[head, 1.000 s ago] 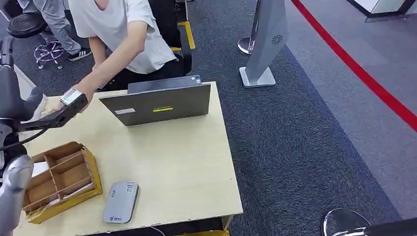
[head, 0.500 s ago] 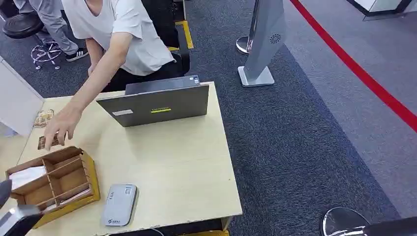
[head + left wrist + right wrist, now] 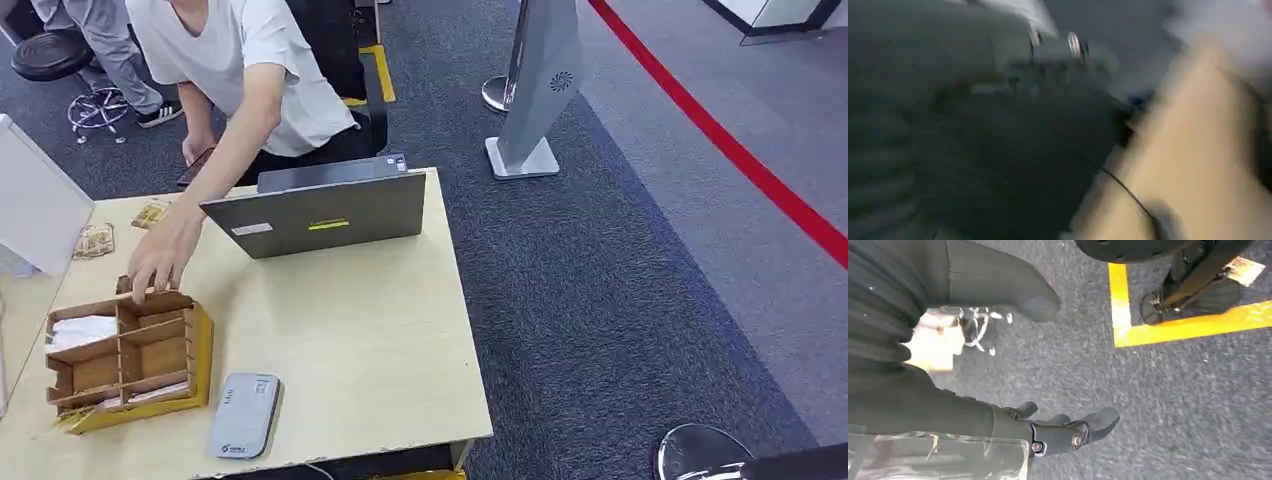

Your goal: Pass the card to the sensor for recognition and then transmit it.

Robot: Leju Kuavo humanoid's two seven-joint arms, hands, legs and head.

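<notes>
The pale wooden rectangular table [image 3: 360,330] occupies the lower left of the head view and stands on grey-blue carpet [image 3: 620,280] crossed by a red floor line [image 3: 740,150]. A person in a white T-shirt [image 3: 250,60] leans over the far edge of the table. A grey laptop computer [image 3: 318,208] stands open at that far edge, its lid back facing the camera. A brown wooden compartment box on a yellow base [image 3: 128,360] sits near the table's left front; white paper lies in its far-left compartment. A flat grey rounded card sensor [image 3: 245,414] lies just beside the box, at the table's front edge. The person's hand [image 3: 165,258] rests at the far rim of the box and covers a small brown card [image 3: 123,285], of which a corner shows beside the fingers; whether the card touches the table or the box cannot be told. In the right wrist view, the right hand [image 3: 1013,370] hangs over carpet and a yellow floor stripe [image 3: 1188,325], thumb and dark fingers apart, holding nothing. In the left wrist view, the left hand [image 3: 998,130] is a dark motion-blurred mass beside a pale surface; how its fingers lie cannot be told.
</notes>
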